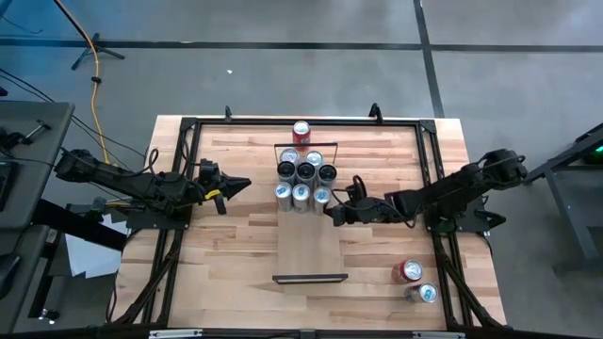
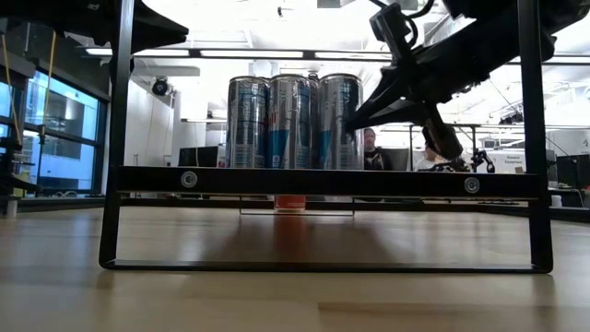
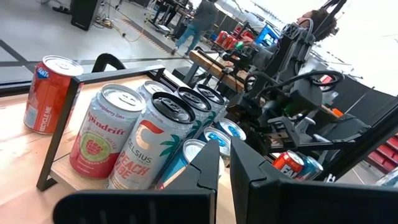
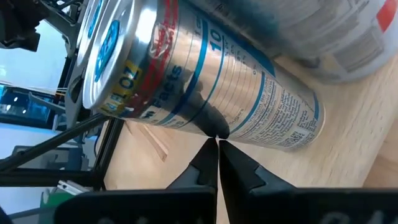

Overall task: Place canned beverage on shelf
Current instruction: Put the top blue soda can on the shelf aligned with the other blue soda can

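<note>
Big tabletop, and centre frame the shelf carries its can cluster at the upper end, probably leaving the lower end free. Right gripper pinched shut, empty, tips against the lower-right can, likely nudging it into line. Left gripper closed too, waiting left of the cluster; two spare cans lie lower right.

- The shelf lies along the middle of the desk.
- A cluster of cans stands on the shelf's far end.
- One can stands beyond that end, on the desk.
- Two cans lie near the desk's front right corner.
- The left hand is left of the cluster, the right hand at its right front.
</note>
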### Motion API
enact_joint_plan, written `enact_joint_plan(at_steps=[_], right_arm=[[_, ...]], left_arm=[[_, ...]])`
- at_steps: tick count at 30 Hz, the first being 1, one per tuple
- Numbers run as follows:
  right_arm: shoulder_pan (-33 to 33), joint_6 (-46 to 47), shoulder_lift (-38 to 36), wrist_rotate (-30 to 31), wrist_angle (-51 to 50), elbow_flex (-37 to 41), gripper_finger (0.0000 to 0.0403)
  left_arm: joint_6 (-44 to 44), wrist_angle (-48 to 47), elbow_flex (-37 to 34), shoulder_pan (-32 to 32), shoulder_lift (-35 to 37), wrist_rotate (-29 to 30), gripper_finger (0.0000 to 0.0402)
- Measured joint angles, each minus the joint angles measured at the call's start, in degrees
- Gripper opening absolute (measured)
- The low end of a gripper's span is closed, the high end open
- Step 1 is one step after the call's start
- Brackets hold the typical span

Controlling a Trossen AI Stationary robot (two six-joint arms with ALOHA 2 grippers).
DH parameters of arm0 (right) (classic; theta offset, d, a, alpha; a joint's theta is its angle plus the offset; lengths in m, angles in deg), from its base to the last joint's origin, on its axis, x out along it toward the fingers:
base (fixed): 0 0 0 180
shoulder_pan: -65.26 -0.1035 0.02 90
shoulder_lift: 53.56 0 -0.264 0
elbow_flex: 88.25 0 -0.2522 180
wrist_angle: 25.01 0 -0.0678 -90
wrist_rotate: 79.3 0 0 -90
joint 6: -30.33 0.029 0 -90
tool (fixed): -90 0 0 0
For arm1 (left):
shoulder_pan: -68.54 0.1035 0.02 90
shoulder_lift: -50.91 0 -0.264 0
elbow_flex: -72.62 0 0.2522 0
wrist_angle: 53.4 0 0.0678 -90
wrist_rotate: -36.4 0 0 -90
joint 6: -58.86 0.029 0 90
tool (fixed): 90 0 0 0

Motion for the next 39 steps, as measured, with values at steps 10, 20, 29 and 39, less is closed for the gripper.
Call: enact_joint_plan(at_steps=[10, 20, 29, 39], right_arm=[[2.5, -2.3, 0.0, -3.0, 1.7, 0.0, 0.0], [2.1, -6.6, -2.4, -11.9, -1.4, -0.1, 0.0], [2.4, -2.8, -4.7, -3.7, -8.3, -0.1, 0.0], [2.9, -1.9, -4.4, 0.4, -8.3, -1.1, 0.0]], left_arm=[[1.1, 0.0, 0.0, 0.0, 0.0, 2.3, 0.0], [1.1, -0.3, 0.0, 0.0, 0.0, 2.5, 0.0], [-2.4, -7.4, 0.0, 0.0, 0.0, -0.4, 0.0], [-5.3, -15.9, 0.0, 0.0, -0.1, -0.5, 0.0]])
